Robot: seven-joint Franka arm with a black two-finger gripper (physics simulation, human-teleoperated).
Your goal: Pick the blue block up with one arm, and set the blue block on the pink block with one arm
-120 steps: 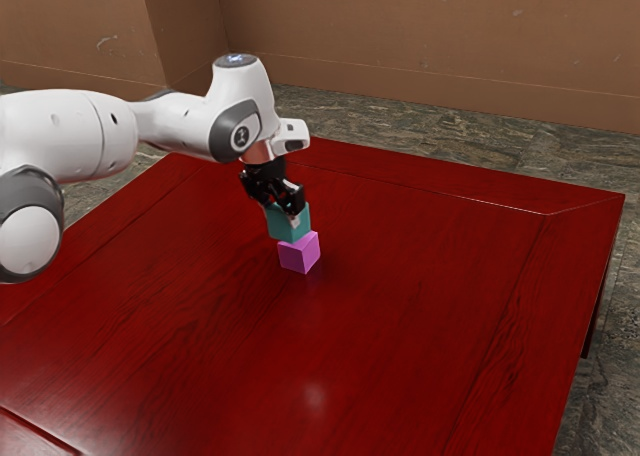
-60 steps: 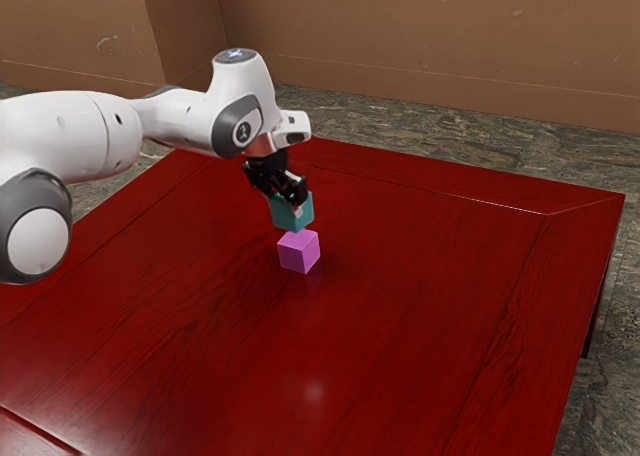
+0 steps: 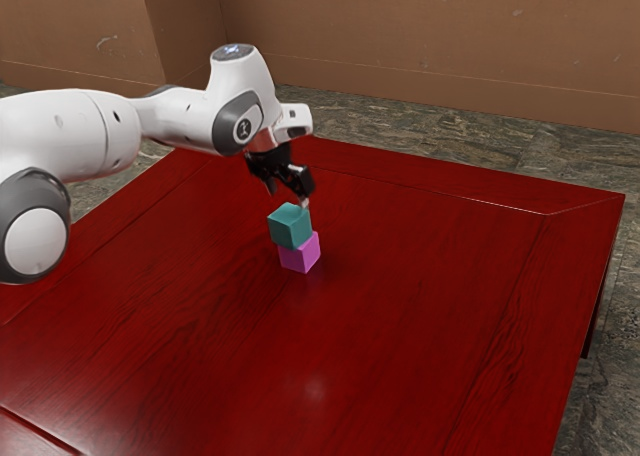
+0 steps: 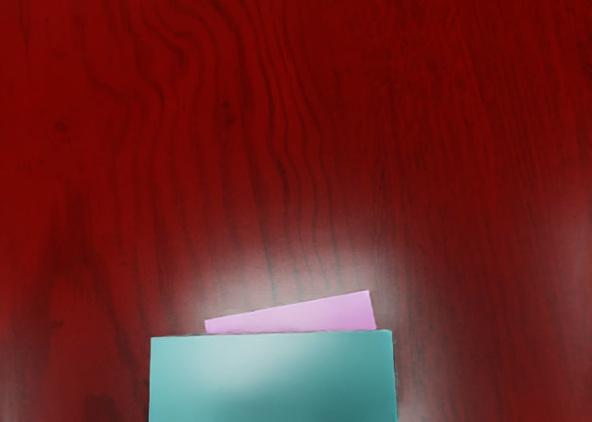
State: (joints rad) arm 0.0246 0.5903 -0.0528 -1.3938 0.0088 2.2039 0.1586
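Exterior view: the gripper [image 3: 289, 191] hangs just above the blue block [image 3: 287, 225], with its fingers apart and nothing in them. The blue block sits right under the gripper, on top of the pink block [image 3: 301, 255], a bit off to one side, on the red table [image 3: 420, 306]. Wrist view: the blue block [image 4: 273, 378] is under the hand, and a strip of the pink block [image 4: 294, 316] peeks out past it.

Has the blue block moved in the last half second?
Yes: the blue block has come down to rest on the pink block, which stayed put.
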